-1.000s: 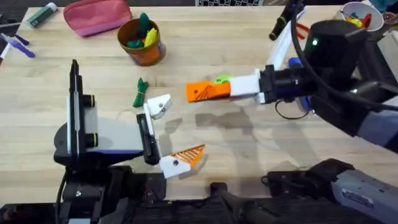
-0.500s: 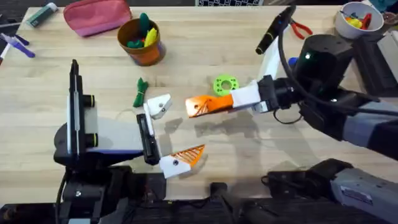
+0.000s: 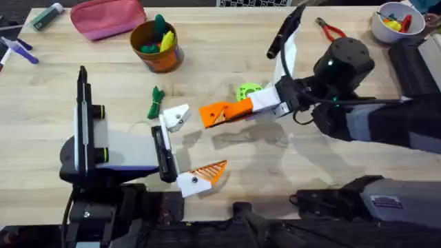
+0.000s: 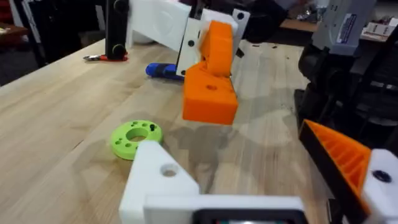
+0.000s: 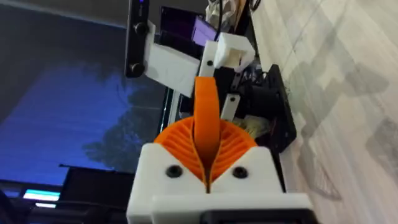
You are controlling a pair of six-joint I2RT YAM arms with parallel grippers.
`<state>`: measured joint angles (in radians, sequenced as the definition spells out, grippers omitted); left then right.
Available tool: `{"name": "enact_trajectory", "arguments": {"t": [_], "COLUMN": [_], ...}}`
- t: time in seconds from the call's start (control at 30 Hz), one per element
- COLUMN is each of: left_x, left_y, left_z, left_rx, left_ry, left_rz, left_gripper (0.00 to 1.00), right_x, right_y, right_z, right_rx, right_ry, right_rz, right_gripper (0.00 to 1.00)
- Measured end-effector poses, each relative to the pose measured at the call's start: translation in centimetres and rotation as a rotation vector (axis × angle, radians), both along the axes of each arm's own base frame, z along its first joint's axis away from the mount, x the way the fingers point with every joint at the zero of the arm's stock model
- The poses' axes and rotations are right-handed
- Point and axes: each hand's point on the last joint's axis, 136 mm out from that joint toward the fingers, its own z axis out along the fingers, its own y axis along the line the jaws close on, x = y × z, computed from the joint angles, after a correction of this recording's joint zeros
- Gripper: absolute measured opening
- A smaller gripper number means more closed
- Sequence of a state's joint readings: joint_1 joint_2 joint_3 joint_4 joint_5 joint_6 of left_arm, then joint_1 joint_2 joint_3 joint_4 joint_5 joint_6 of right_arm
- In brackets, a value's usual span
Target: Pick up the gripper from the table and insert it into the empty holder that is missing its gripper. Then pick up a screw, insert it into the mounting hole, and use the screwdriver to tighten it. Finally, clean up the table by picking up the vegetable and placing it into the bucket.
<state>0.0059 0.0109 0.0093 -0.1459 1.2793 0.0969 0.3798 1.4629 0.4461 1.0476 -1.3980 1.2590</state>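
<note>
My right gripper (image 3: 241, 108) is shut on the gripper (image 3: 216, 114), an orange wedge held level above the table and pointing left. The wedge (image 4: 210, 93) hangs just right of the holder (image 3: 176, 116), the bare white finger mount of my left gripper (image 3: 187, 146), with a small gap between them. The left gripper is open, and its other finger (image 3: 207, 172) carries an orange ribbed tip. The wedge (image 5: 207, 121) stands clamped between ribbed pads (image 5: 236, 146). The green vegetable (image 3: 154, 103) lies left of the holder. The orange-brown bucket (image 3: 164, 60) stands at the back. The blue screwdriver (image 4: 163, 70) lies beyond the wedge.
A green ring (image 3: 249, 91) lies on the table just behind the right gripper. A pink pouch (image 3: 107, 17) sits at the back left, red pliers (image 3: 331, 29) and a white bowl (image 3: 386, 27) at the back right. The bucket holds green and yellow toy pieces.
The right gripper has carried the orange wedge leftward, closer to the bare white holder, and its arm has swung toward the middle. The left arm has stayed still.
</note>
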Motion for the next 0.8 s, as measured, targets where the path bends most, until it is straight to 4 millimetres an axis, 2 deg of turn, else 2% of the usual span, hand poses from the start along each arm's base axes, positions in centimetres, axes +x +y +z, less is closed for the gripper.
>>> {"name": "enact_trajectory", "arguments": {"t": [0.4, 0.8], "left_x": [0.0, 0.0], "left_y": [0.0, 0.0], "left_z": [0.0, 0.0], "left_rx": [0.0, 0.0], "left_ry": [0.0, 0.0], "left_rz": [0.0, 0.0], "left_gripper": [0.985, 0.985], "right_x": [0.3, -0.5], "right_y": [0.2, 1.3], "right_z": [-2.7, -3.1], "right_rx": [-0.047, -0.056], "right_ry": [0.167, 0.174], "right_rz": [0.039, 0.064], "right_gripper": [0.01, 0.01]}}
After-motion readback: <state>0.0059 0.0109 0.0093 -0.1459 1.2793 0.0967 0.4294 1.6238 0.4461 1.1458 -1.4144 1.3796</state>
